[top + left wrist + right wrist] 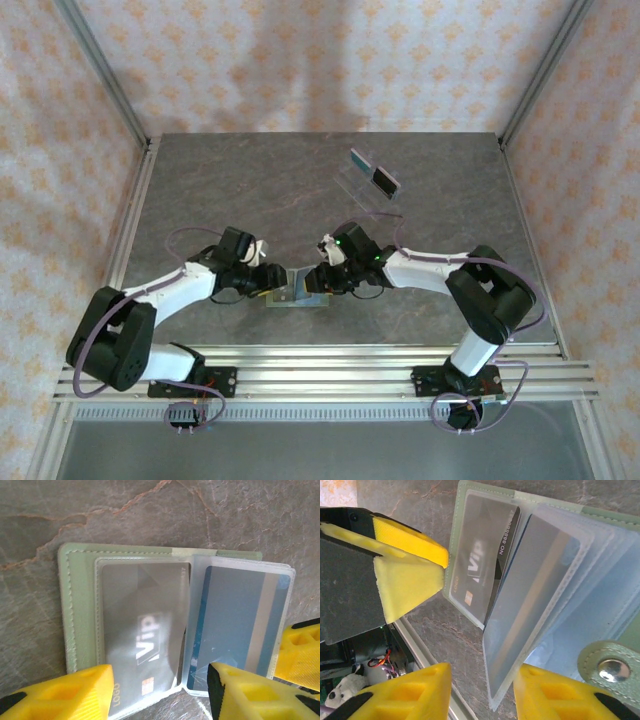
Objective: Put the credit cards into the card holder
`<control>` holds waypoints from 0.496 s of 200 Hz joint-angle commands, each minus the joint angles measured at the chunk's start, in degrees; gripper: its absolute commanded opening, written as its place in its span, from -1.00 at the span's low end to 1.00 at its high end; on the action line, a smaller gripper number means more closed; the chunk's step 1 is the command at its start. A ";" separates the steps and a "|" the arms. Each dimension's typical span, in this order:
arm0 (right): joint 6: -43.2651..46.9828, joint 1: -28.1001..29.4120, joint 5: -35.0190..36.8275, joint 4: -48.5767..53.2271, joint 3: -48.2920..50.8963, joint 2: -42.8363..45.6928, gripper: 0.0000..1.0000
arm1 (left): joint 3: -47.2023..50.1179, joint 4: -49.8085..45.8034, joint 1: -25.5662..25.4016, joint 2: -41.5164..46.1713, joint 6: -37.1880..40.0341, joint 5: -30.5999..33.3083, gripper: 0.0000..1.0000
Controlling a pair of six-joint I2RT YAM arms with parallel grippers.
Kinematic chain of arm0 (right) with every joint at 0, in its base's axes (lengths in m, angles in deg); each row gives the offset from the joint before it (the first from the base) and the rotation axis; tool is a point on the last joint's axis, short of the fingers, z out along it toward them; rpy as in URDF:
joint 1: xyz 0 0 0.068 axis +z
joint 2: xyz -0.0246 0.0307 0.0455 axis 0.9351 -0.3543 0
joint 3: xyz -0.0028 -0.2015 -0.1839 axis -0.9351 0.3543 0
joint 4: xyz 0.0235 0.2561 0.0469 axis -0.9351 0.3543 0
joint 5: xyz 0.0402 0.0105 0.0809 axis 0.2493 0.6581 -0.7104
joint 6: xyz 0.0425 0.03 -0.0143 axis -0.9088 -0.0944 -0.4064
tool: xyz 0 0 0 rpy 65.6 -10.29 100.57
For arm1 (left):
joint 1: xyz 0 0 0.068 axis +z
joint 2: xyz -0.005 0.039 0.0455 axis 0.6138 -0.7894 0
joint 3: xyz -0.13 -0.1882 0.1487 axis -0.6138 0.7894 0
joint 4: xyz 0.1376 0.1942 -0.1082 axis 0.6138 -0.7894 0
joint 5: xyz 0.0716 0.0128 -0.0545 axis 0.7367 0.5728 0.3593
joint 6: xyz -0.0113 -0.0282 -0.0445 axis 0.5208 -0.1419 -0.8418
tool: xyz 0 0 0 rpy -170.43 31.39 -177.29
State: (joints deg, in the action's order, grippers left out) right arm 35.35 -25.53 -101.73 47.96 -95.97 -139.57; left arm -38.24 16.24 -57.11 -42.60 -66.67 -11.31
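Two grippers and one holder, logged by view.

Top view: the holder (pixel 300 295) lay open on the table (pixel 220 190), middle of the near edge. The left gripper (pixel 265 277) and right gripper (pixel 322 276) met over it from either side. A clear stand (pixel 372 190) stood toward the back, well apart. What looked like two cards (pixel 383 180) sat in it.

Left wrist: a VIP card (pixel 142 640) was pocketed in the left panel. A blue card (pixel 235 625) sat inside a clear sleeve (pixel 200 645) to its right. My left gripper (pixel 160 695) had its fingers apart, holding nothing, with the holder's near edge between them.

Right wrist: the right gripper (pixel 482 695) also had its fingers apart. The sleeve's lower edge ran between them, not pinched as far as I could tell. The snap tab (pixel 610 667) lay at lower right.

Step, as I judged it: two cards were stowed, and the sleeves were being sorted for the next one. The next move called for one gripper to pin the holder open. The other had to fetch a card from the stand and slide it square into a free sleeve.
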 commanded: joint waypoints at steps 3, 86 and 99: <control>0.91 0.37 -1.94 -3.01 -1.50 1.55 -0.23 | 1.49 2.54 0.85 2.14 -1.70 -0.95 0.13; -0.28 2.00 -2.84 -5.79 -5.51 -3.07 -0.21 | 3.48 6.38 3.20 3.90 -4.73 -2.65 0.19; -0.31 2.41 -2.74 -5.85 -6.27 -3.82 -0.21 | 3.72 7.67 3.46 4.28 -5.39 -2.90 0.26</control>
State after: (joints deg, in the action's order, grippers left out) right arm 35.27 -24.17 -103.74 44.44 -99.99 -141.71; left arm -35.40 20.24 -54.55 -40.06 -70.34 -12.73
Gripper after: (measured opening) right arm 0.392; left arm 0.616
